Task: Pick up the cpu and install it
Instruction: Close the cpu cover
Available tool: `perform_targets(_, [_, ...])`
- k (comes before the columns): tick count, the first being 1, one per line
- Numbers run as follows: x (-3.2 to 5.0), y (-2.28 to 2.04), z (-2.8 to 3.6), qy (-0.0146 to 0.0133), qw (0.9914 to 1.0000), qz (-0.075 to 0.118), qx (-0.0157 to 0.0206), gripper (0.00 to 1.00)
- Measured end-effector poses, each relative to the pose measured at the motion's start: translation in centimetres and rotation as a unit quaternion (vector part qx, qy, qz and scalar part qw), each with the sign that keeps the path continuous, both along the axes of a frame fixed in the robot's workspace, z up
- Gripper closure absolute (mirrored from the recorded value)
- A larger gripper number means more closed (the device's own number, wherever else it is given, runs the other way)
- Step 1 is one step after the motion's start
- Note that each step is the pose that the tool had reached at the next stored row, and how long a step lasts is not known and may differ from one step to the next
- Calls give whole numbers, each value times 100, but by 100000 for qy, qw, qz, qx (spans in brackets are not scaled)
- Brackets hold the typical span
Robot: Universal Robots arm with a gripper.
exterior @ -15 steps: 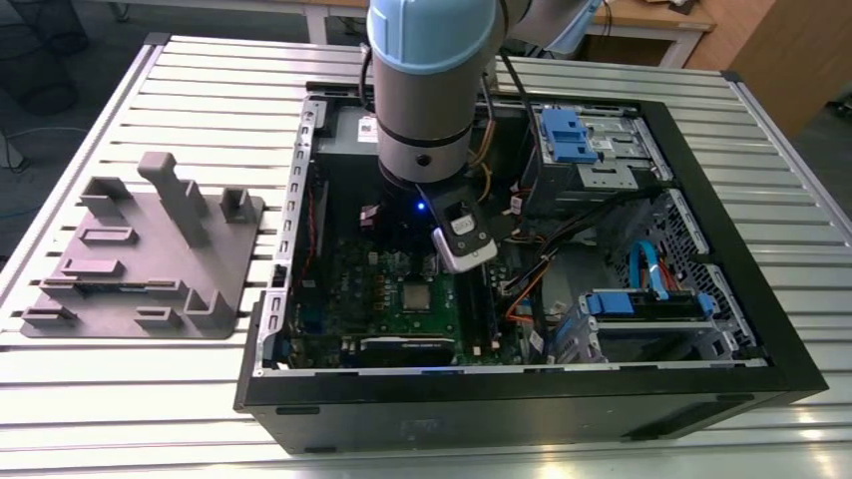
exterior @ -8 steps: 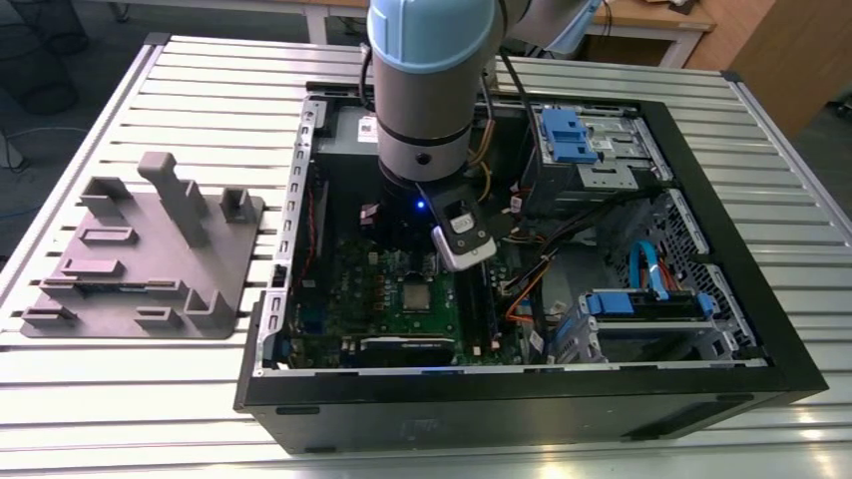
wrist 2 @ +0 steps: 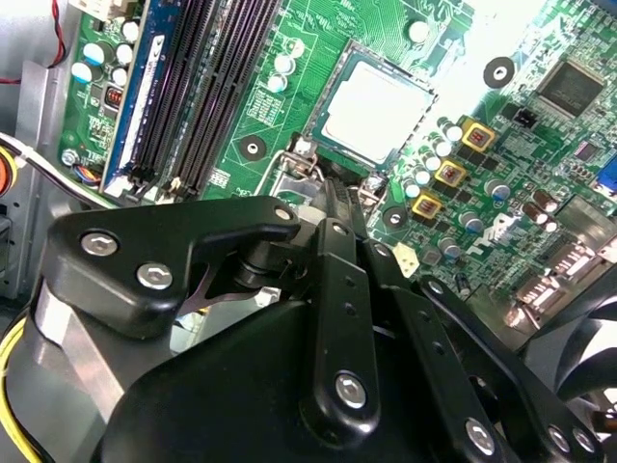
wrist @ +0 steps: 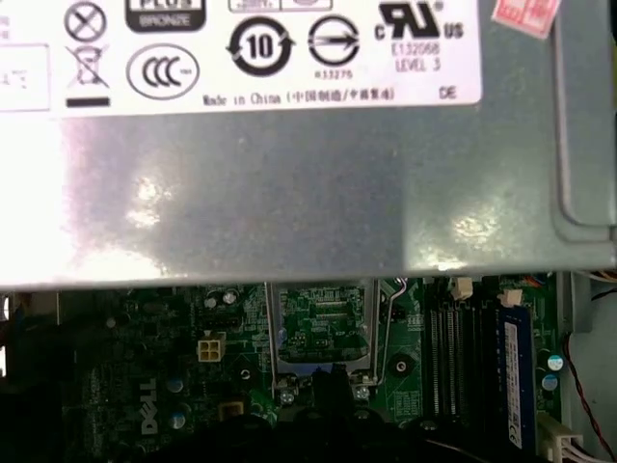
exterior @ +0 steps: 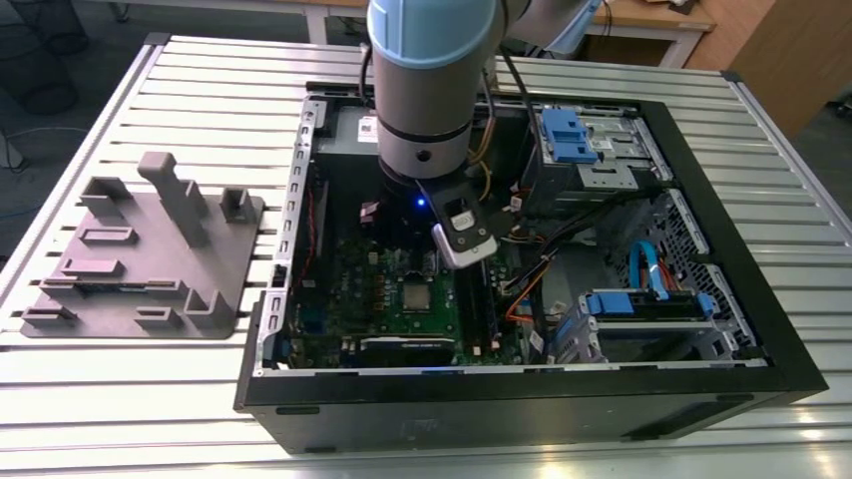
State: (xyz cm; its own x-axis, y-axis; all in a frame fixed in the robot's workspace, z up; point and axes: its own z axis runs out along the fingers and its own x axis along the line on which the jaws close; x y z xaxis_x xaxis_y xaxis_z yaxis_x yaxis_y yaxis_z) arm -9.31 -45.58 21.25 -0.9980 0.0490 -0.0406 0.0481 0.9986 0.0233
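An open computer case [exterior: 533,384] lies on its side on the slatted metal bench [exterior: 200,80], with a grey plastic tray [exterior: 147,249] of upright posts beside it toward the exterior view's left. The arm [exterior: 426,120] reaches down into the case over the green motherboard [exterior: 386,319]. Around it stand a drive cage with blue latches [exterior: 580,135], loose cables [exterior: 533,274] and the grey power supply box [wrist: 289,193], which looms close in the first wrist view. The case walls hem the arm in on all sides, and open room is mostly straight above the board. Memory slots [wrist 2: 193,87] run alongside the socket, and small capacitors [wrist 2: 424,178] crowd its other edge. The silver socket frame [wrist: 270,328] stands open, with green board visible through it. The cpu [wrist 2: 376,106] lies flat in its socket, its pale metal top uncovered. The gripper [wrist 2: 333,188] has its fingers drawn narrow, holding nothing. Their tip sits at the socket's hinge edge, just beside the cpu and not touching it.
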Motion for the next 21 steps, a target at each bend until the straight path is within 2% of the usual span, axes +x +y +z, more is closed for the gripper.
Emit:
perform_targets(14, [2,0,12,0,100000,4,3,89])
perform_targets(21, [119,0,12,0,100000,-1,2,89])
